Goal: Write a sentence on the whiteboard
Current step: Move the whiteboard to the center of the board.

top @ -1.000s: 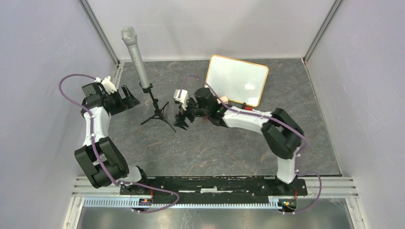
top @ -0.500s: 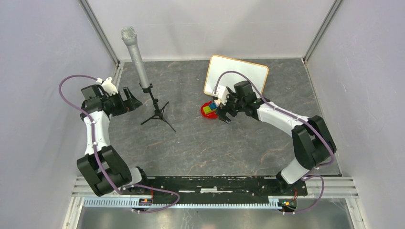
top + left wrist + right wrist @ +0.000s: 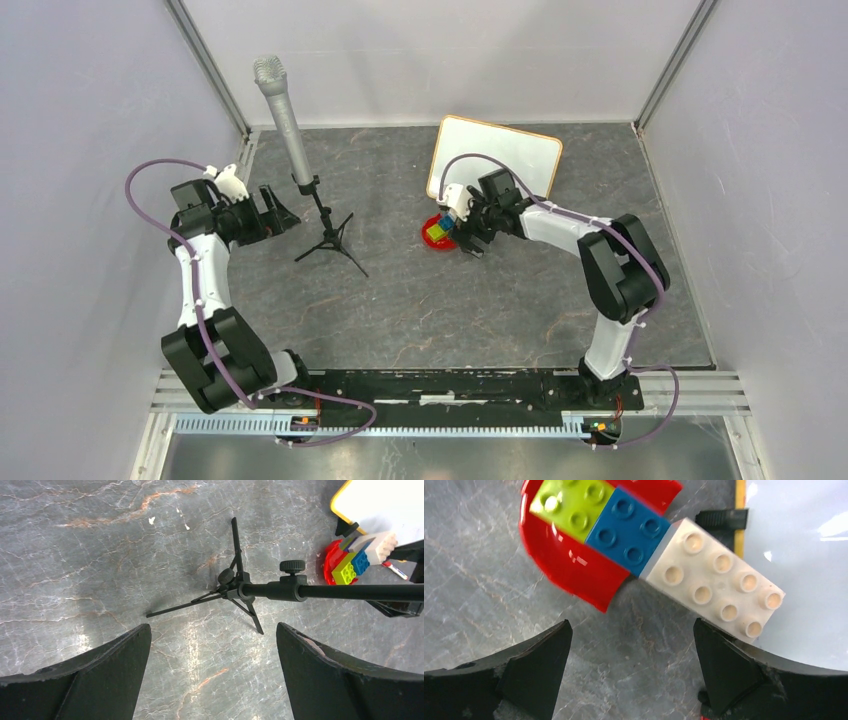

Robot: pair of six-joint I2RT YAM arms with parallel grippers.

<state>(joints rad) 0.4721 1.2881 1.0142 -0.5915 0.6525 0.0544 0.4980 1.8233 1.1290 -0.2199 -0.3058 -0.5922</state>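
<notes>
Top view: the left tool (image 3: 275, 207) has its fingers spread apart and holds nothing. A microphone (image 3: 283, 115) on a tripod stand (image 3: 327, 236) rises just ahead of it. The right tool (image 3: 468, 243) is also spread wide and empty, right beside a red dish (image 3: 431, 238) of toy bricks. The whiteboard (image 3: 497, 165) sits just beyond this tool, on the far part of the bench (image 3: 420, 300).

Left wrist view: past the parted left tool (image 3: 212, 645) stand the tripod (image 3: 235, 580) and, farther off to the right, the dish (image 3: 327, 565) and the whiteboard's corner (image 3: 385, 500).

Right wrist view: the right tool (image 3: 631, 630) is parted above bare bench. Ahead of it are the dish (image 3: 569, 567), a green brick (image 3: 571, 505), a blue brick (image 3: 629, 530) and a cream brick (image 3: 714, 580). The whiteboard (image 3: 804, 555) lies ahead to the right, one black clip foot (image 3: 721, 516) on its edge.
</notes>
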